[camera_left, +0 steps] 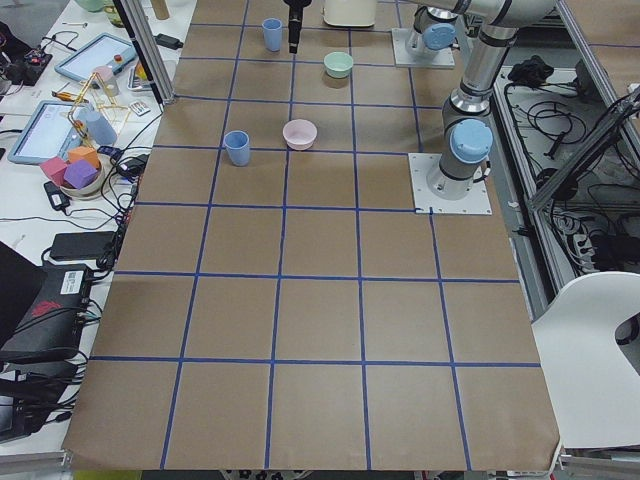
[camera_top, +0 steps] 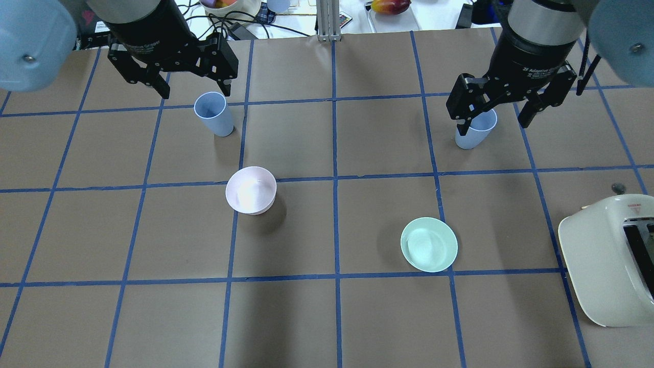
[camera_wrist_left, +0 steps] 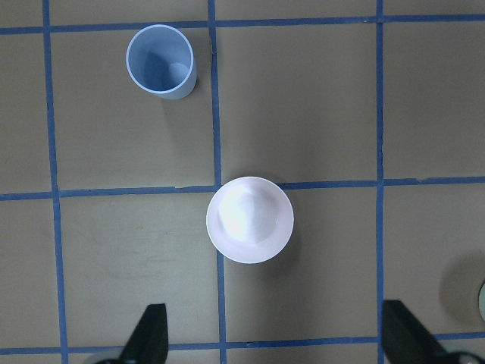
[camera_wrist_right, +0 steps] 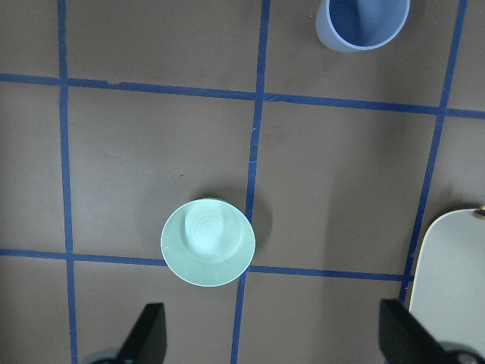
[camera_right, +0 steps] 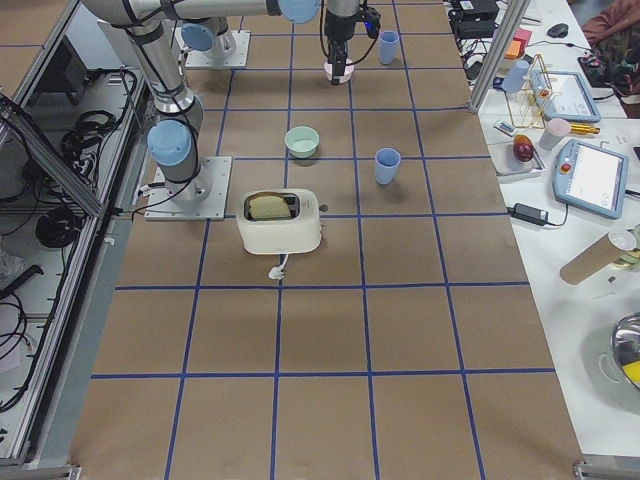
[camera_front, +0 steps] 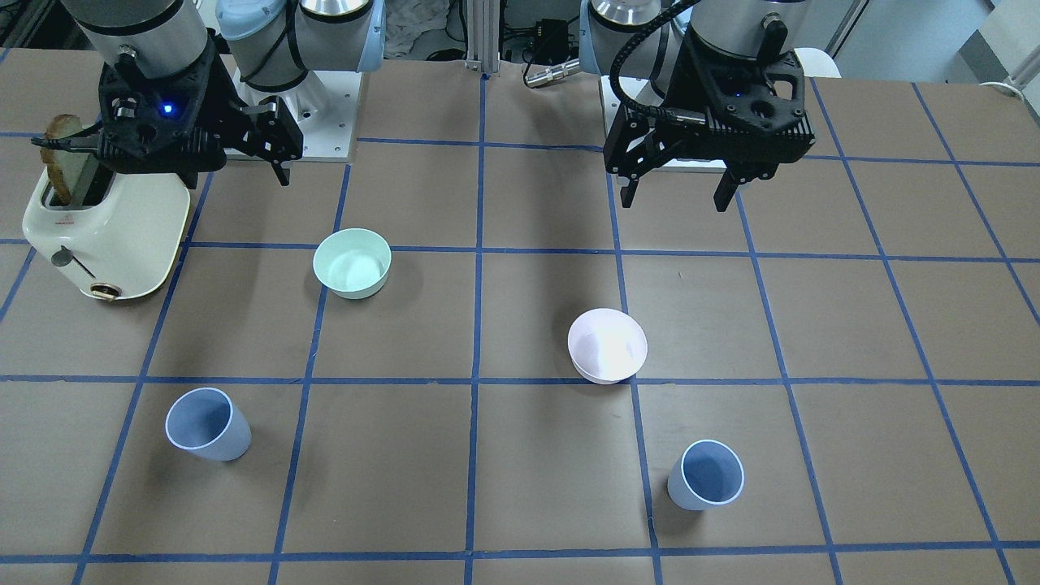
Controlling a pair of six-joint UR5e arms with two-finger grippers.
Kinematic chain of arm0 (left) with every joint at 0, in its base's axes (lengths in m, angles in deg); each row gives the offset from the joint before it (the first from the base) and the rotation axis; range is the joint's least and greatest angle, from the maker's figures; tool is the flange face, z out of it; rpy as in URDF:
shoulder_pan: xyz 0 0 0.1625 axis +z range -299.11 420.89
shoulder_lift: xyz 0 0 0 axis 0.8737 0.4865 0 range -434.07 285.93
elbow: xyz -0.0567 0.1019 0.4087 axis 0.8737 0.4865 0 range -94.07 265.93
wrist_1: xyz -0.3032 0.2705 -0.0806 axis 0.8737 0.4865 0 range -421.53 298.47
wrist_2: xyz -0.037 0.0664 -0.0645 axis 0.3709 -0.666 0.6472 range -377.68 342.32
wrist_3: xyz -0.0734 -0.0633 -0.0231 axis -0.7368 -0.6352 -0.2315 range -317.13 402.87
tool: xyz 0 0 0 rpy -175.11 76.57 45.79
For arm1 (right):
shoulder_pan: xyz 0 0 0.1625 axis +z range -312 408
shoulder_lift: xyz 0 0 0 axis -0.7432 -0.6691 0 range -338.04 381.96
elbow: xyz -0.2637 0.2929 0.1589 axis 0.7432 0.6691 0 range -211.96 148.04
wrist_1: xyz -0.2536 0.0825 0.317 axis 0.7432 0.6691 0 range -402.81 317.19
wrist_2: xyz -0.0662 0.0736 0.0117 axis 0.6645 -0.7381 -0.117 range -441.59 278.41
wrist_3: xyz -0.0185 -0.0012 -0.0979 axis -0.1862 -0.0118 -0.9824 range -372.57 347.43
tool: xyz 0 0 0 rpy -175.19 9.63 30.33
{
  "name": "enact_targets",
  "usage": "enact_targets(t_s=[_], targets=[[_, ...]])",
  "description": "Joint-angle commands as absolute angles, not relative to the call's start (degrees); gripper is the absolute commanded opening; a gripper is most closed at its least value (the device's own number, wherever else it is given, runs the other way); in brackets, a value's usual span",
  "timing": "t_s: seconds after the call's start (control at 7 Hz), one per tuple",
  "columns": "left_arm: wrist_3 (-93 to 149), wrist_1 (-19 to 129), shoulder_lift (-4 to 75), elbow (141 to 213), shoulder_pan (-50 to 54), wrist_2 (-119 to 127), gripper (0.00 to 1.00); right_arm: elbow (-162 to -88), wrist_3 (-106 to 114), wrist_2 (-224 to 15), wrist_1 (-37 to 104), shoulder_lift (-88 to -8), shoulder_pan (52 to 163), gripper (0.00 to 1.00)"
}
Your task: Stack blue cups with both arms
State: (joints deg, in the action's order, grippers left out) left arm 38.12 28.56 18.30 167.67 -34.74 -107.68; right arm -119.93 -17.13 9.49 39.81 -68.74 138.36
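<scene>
Two cups stand upright, mouths up and well apart on the table (camera_front: 390, 487): the left cup (camera_front: 707, 475) at lower right of the front view, the right cup (camera_front: 208, 425) at lower left. Neither is held or stacked.

The left gripper (camera_front: 676, 203) hangs high at upper right of that view, jaws apart and empty. The right gripper (camera_wrist_right: 274, 337) is likewise spread wide with nothing between its fingers.

The likeliest trouble is probably at the first grasp. The walls are thin and tapered, so a finger landing on a rim rather than beside the wall could tip a cup over. A hard squeeze might also oval the mouth and make nesting jam.

Next come the bowls. The pink bowl (camera_wrist_left: 250, 220) sits at the centre of the left wrist view, with the left cup well beyond it at upper left. The mint bowl (camera_wrist_right: 208, 243) sits low in the right wrist view, with the right cup cut off at the top edge. A low, straight reach could knock either bowl, or close on it by mistake.

During stacking, a carried base set down off-centre would shove the standing cup, and two arms meeting mid-table may collide.

The toaster (camera_front: 114, 236) at upper left of the front view lies close under the right arm, so a wide swing could clip it.
</scene>
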Motion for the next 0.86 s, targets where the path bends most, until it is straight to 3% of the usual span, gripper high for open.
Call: enact_targets(t_s=[0.0,0.71], targets=[[38.1,28.6,18.3,167.7,-34.7,-107.7,1.0,-119.9,-16.7,9.3,39.7,-68.7,138.4,1.0],[38.6,28.7,19.6,168.1,-31.6,-107.3,1.0,-119.9,-16.9,9.6,39.7,-68.7,138.4,1.0]])
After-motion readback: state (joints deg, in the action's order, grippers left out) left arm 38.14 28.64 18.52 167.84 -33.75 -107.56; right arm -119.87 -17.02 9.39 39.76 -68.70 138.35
